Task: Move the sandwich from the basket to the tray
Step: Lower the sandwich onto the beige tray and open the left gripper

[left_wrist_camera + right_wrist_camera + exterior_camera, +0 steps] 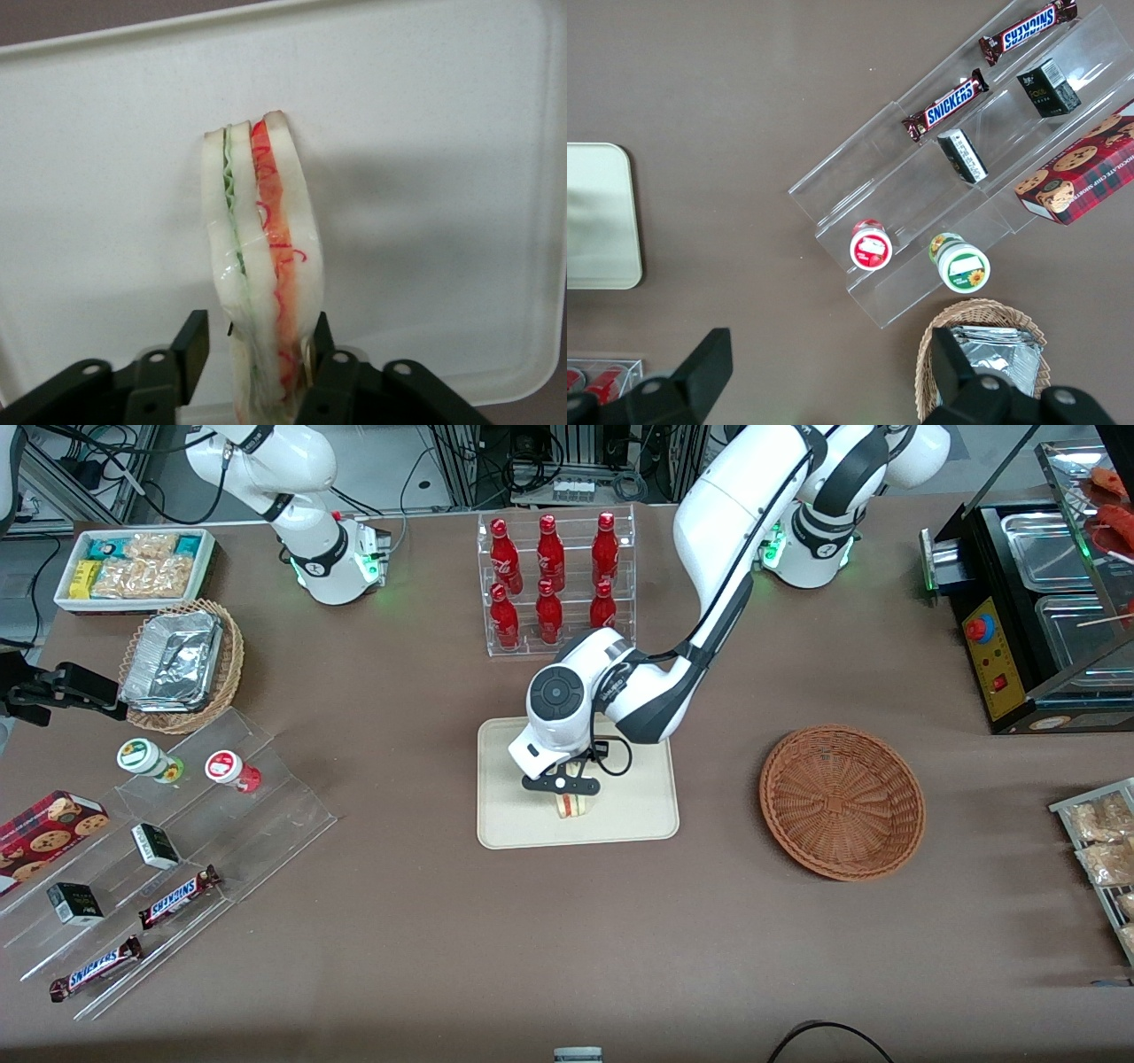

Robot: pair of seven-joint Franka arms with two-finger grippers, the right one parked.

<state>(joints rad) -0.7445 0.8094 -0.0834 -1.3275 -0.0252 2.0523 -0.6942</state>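
Gripper: the black two-finger gripper (567, 790) of the white left arm hangs low over the tray, its jaws narrow and closed on the sandwich; in the wrist view one finger (190, 341) presses the white-bread side and the other finger (321, 338) the orange-red side.

Sandwich: the small triangular clear-wrapped wedge of pale bread with green, orange and red filling layers (261, 266) sits pinched between the fingers, its cut edge toward the wrist camera; from the front only its end (573, 805) shows under the gripper, over the tray's middle. Whether it touches the tray I cannot tell.

Tray: the flat rectangular cream-beige tray with rounded corners and a low rim (651, 819) lies at the middle of the brown table (532, 939).

Basket: the round shallow reddish-brown woven wicker basket (842, 802) lies near the tray, toward the working arm's end of the table, well apart from the sandwich, with nothing in it.

Bottle rack: a clear acrylic rack of red bottles (554, 580) stands farther from the front camera than the tray.

Parked arm's end: a lighter tan wicker basket holding foil containers (182, 664), a white bin of snack packets (133, 567), and a clear stepped stand (177, 868) with two Snickers bars (177, 895), small dark boxes and two round cups.

Working arm's end: a black warmer cabinet with steel pans (1036, 602).
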